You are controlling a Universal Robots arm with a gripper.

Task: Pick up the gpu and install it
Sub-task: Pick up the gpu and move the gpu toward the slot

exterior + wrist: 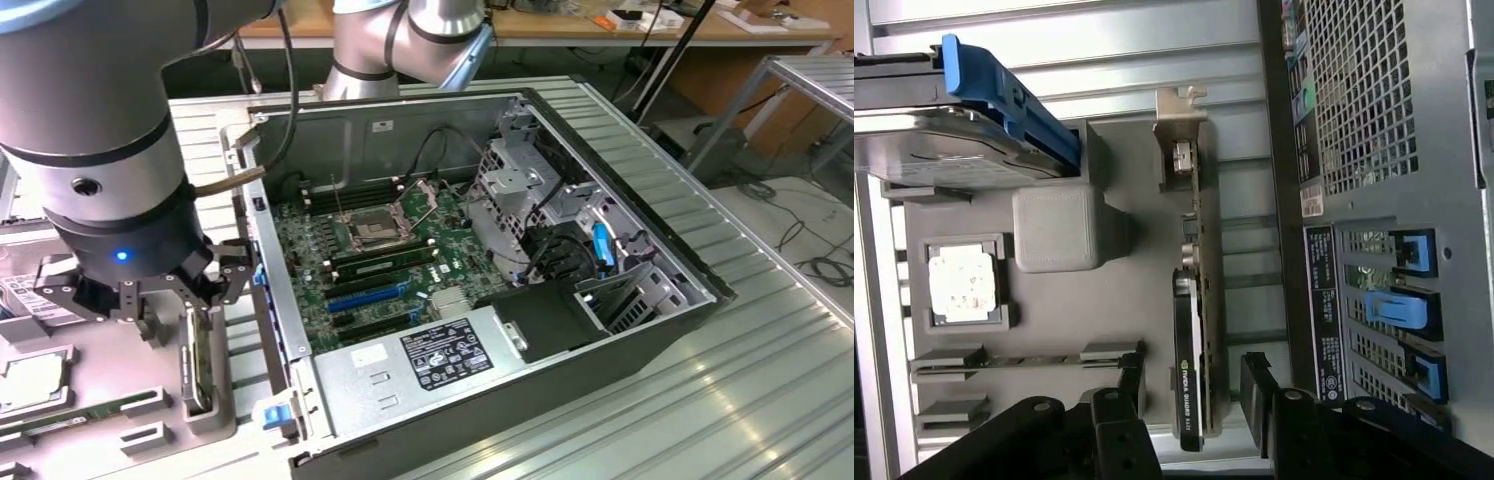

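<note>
Now the work stands at the pick-up step: the gpu (1189,300) is neither gripped nor lifted yet. It stands on its long edge in a slot of the grey holder tray (1119,300), outside the computer case (641,330) and just beside the case wall that carries the vent grille (1364,90). Its silvery bracket (1180,130) is at the end far from the gripper, and its black end lies between the fingers.

The gripper (1194,385) hangs over this black end with the claw spread. In the wrist view there is a finger (1129,385) on each side of the card, and a narrow gap shows on both sides, so nothing is pinched.

In the same tray rest a hard drive (944,150) with a blue rail and a processor chip (966,283) in its own pocket, both apart from the card. In the exterior view the case lies open, and the motherboard (380,255) with its expansion slots (367,297) can be seen inside.

As I judge it, the next move calls for the fingers to press evenly on the two flat faces of the card. After that the pull must go straight out of the slot, because a tilted card could jam in the holder. The thin board gives little surface, so the hold should be firm but not hard.
</note>
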